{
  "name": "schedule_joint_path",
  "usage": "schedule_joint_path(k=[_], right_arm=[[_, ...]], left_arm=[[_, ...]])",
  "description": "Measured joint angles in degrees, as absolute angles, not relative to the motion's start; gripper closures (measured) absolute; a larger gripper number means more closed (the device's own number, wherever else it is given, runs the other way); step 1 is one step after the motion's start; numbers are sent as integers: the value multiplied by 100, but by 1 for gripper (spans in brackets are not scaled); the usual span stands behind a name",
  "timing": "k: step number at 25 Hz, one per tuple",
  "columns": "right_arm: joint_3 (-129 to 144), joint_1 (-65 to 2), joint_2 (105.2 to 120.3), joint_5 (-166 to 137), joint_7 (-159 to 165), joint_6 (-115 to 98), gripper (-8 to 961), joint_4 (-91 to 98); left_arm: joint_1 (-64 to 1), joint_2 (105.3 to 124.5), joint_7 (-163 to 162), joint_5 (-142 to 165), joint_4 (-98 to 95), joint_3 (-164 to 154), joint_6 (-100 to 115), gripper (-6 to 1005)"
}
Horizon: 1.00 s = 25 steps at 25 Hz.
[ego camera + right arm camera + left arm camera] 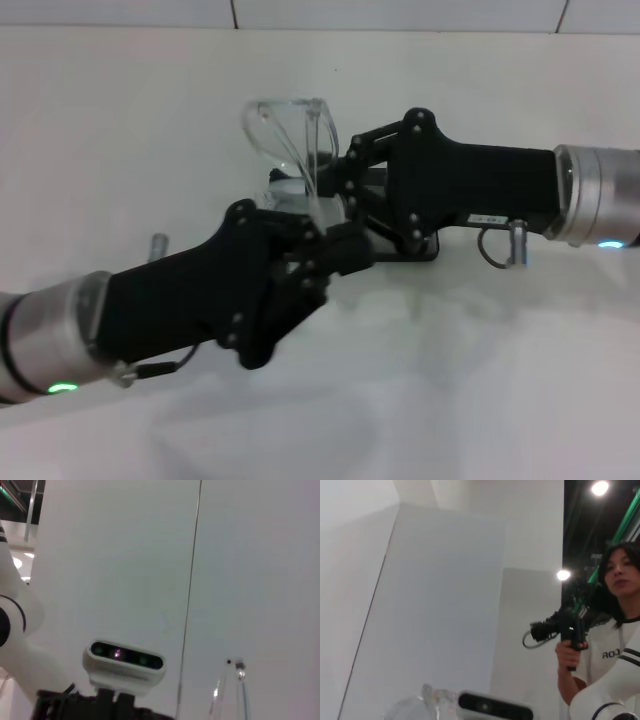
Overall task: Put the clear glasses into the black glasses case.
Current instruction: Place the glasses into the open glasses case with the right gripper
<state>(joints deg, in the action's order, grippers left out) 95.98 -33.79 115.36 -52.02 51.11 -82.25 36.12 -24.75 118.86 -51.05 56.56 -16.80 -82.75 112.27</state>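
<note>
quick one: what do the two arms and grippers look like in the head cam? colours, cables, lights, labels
Both match: matte black angular grippers with linkage fingers and visible screw heads, on silver cylindrical wrist sections. Left gripper has a thin dark cable near the wrist, and a green light glows on its silver cuff. Right gripper carries a small white label on its black body, a grey cable loop beneath, and a bluish light on its cuff.

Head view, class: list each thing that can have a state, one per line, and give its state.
clear glasses: lifted above the table, lens standing up, between the two grippers.
black glasses case: mostly hidden under the grippers; open or shut cannot be told.
left gripper: raised at mid-table, meeting the right one.
right gripper: raised, at the glasses' lower edge.
</note>
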Motion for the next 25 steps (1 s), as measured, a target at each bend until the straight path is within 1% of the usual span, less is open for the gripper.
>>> schedule_joint_path(k=[1,2,4,5,6,7,10,11,13,16,20,23,25], right_arm=[[9568,-3375,11471,-5401,5372,-8220,888,3781],[9462,-3332,11328,-6157,6144,-8130,888,4402],[9388,-3279,11275,-6761,6687,-8023,888,4863],[9317,-3211,11255,-7272,7105,-7931,888,5223],[9247,-3127,11254,-7783,7516,-7856,888,5614],[9138,-3000,11306,-8458,8001,-7775,888,6093],[8927,-2679,11560,-10108,8959,-7657,888,7299],[8964,-2642,11582,-10476,9243,-7615,888,7553],[9123,-2655,11582,-11050,9810,-7549,888,7980],[9329,-2845,11589,-11601,10312,-7524,887,8205],[9799,-3263,11602,-12183,10896,-7393,887,8232],[10235,-3713,11611,-12922,11644,-7196,886,8171],[10355,-3819,11612,-13121,11816,-7168,885,8154]], left_arm=[[-2410,11835,-5106,5655,-1686,-8258,11257,942],[-2322,11765,-5107,5622,-1687,-8227,11284,942],[-2271,11729,-5110,5598,-1688,-8193,11294,942],[-2088,11621,-5140,5545,-1684,-8014,11321,942],[-1959,11559,-5169,5532,-1696,-7851,11332,942],[-1900,11535,-5182,5533,-1704,-7779,11340,942],[-1639,11456,-5201,5531,-1734,-7426,11430,942],[-1585,11449,-5202,5531,-1736,-7341,11459,942],[-1496,11436,-5198,5530,-1741,-7202,11515,942],[-1442,11435,-5172,5531,-1743,-7121,11538,942],[-1433,11432,-5156,5533,-1726,-7060,11539,942],[-1462,11431,-5154,5534,-1729,-7041,11535,942],[-1502,11440,-5153,5533,-1725,-7039,11531,941]])
